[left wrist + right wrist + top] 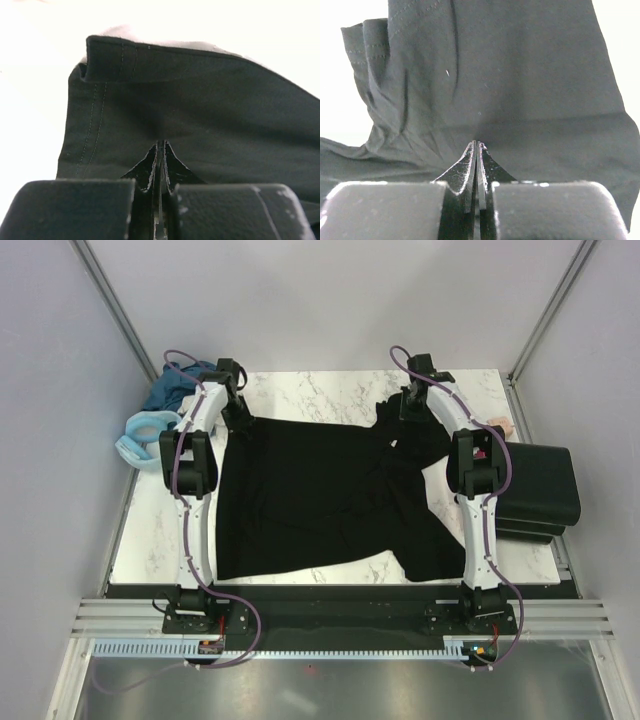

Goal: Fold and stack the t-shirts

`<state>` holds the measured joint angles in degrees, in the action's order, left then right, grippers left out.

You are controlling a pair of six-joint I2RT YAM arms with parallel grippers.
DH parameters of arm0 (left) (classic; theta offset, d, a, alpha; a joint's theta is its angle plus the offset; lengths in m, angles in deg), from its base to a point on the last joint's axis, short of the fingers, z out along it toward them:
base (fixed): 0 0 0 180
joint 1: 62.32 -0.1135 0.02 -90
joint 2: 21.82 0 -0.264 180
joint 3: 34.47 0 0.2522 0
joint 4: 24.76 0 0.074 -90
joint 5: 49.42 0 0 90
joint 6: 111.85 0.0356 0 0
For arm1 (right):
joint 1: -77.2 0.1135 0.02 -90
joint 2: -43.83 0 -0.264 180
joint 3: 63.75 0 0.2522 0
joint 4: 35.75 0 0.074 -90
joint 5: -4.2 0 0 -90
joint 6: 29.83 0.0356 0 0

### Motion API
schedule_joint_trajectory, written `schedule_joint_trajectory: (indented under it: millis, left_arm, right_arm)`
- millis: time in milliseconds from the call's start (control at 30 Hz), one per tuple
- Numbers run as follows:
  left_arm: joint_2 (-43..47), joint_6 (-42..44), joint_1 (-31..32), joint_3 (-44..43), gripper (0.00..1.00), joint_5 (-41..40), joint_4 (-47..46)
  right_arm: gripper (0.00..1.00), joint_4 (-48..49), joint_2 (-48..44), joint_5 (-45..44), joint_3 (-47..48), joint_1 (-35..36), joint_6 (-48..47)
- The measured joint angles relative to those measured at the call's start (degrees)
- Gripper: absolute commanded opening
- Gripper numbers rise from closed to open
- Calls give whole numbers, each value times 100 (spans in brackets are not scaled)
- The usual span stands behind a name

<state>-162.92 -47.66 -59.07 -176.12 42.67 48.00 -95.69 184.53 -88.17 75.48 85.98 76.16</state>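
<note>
Under both closed grippers: black t-shirt (320,500) spread over the marble table (330,390).

Empty near the table's far-left corner: the left gripper (161,145), fingers pressed tight together over hemmed cloth. Empty near the table's far-right corner: the right gripper (476,145), likewise closed hard over fabric. Flat across the table's middle, rumpled and doubled over toward its right side. Off the table's far-left corner: teal-blue t-shirt (178,383) and light blue t-shirt (140,435), heaped. Against the table's right edge: black stack (538,490) of folded cloth.
</note>
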Motion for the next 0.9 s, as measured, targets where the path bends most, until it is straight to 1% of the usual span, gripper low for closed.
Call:
schedule_joint_trajectory:
  millis: [233, 300, 367, 400, 433, 467, 533, 600, 633, 733, 833, 900]
  left_arm:
    - [-463, 0, 4, -610, 2, -11, 284]
    - [-481, -2, 4, -660, 2, -46, 330]
    - [-522, -4, -2, -715, 2, -48, 385]
    - [-544, -7, -9, -754, 2, -48, 409]
    - [-557, -9, -24, -785, 2, -46, 431]
    - [-577, -17, -37, -831, 2, -44, 455]
    - [-632, -44, -59, -922, 2, -20, 503]
    - [-651, -55, -96, -992, 2, 13, 505]
    - [-651, -55, -127, -997, 4, 44, 496]
    - [-649, -55, -216, -1012, 13, 101, 422]
    - [-568, -57, -291, -992, 14, 177, 321]
    - [-358, -57, -323, -874, 11, 306, 256]
  right_arm:
    - [3, -140, 352, 138, 424, 0, -4]
    - [4, -214, 472, 155, 627, 0, -2]
    - [6, -249, 570, 199, 789, 0, 7]
    - [10, -256, 625, 219, 874, 0, 11]
    - [28, -258, 664, 243, 953, 0, 15]
    - [40, -271, 717, 260, 1040, 0, 24]
    - [49, -251, 796, 302, 1193, 0, 50]
    - [50, -214, 811, 361, 1248, 0, 46]
    - [51, -205, 811, 385, 1248, 2, 33]
    - [53, -107, 800, 437, 1246, 9, 31]
    - [51, -37, 667, 531, 1224, -2, 44]
    - [50, 22, 385, 564, 1082, -2, 66]
